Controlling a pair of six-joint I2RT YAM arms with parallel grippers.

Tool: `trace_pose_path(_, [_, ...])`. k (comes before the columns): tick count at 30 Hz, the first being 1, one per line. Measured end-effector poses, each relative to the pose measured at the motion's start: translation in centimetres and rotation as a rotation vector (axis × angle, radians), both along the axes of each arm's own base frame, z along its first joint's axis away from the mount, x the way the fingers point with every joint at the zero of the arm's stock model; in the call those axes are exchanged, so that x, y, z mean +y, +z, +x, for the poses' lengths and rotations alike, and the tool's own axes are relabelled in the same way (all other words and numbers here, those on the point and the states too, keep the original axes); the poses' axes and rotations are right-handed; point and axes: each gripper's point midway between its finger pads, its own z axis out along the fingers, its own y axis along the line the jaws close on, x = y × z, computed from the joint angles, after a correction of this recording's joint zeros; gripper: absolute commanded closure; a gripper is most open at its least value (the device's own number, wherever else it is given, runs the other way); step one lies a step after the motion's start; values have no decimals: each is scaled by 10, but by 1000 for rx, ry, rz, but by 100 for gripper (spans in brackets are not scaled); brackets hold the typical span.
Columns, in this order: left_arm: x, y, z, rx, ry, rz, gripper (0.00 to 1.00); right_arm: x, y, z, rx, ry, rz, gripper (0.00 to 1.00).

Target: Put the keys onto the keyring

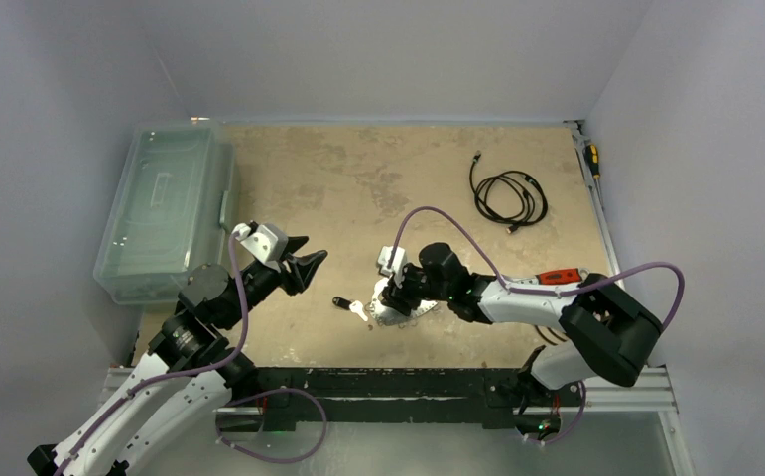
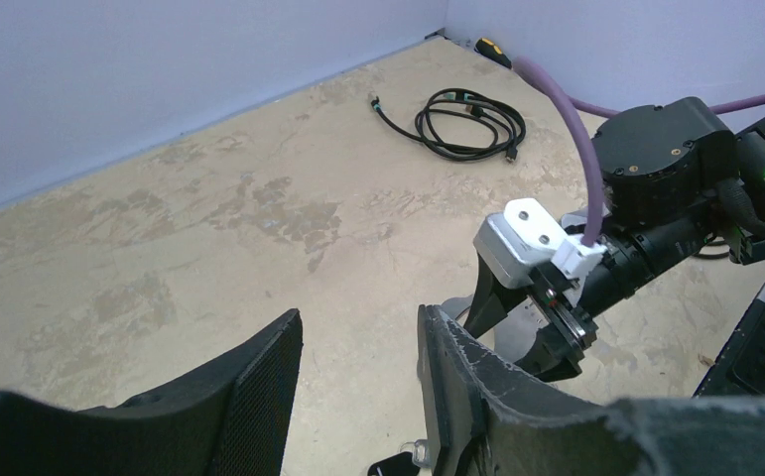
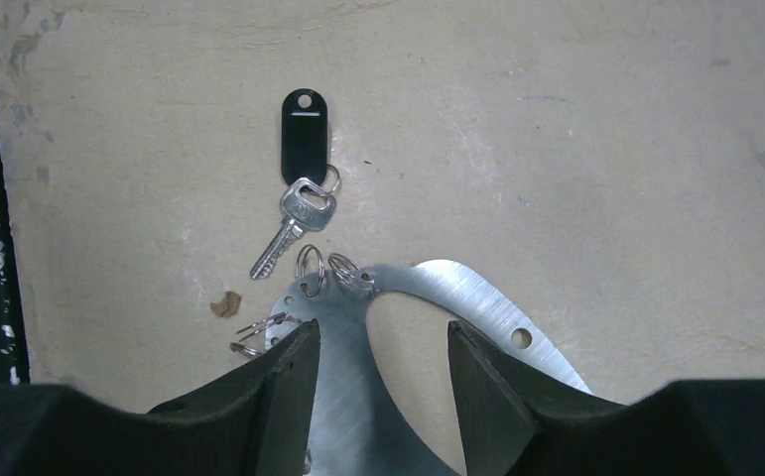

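Near the middle of the tabletop's (image 1: 358,178) near edge, my right claw (image 3: 381,332) hangs low over the keyring (image 3: 462,290), a flat silvery crescent lying on the surface. Its fingers (image 3: 279,392) stand about half apart, one to each side of the crescent's inner curve, and nothing is pinched between them. Whether their tips touch the metal I cannot tell. Small split rings (image 3: 309,266) sit along the crescent's edge just ahead of the fingers.

The keys are off the keyring, just beside it on the side toward the left edge. A silver key (image 3: 294,223) lies flat, its tip near those small rings but apart from them. Its head is joined by a little loop to a black tag (image 3: 305,134).

My left claw (image 1: 309,266) hovers above the tabletop, a little nearer the left edge than the keys. Its fingers are parted to a middling gap, empty, and point toward the far right corner. A coiled black cable (image 1: 509,196) lies toward the far right corner, and a clear plastic bin (image 1: 165,203) sits along the left edge.
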Motion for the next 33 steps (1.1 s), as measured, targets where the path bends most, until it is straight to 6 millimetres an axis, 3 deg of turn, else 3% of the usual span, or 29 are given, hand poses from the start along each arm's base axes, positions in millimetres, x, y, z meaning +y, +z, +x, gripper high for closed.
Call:
trace_pose_path(7, [0,0,0,-1,0,0,55,6,9,6,-162,117,-51,41])
trace_pose_path(15, [2,5,-3,-16,0,-12,55,25,45,33,-329,273,-166,43])
trace_pose_path(22, [4,8,-4,-25,0,-20,55,10,8,10,-313,428,-251,49])
trace_pose_path(33, [3,8,-4,-25,-2,-19,55,9,-28,-4,-240,545,-330,58])
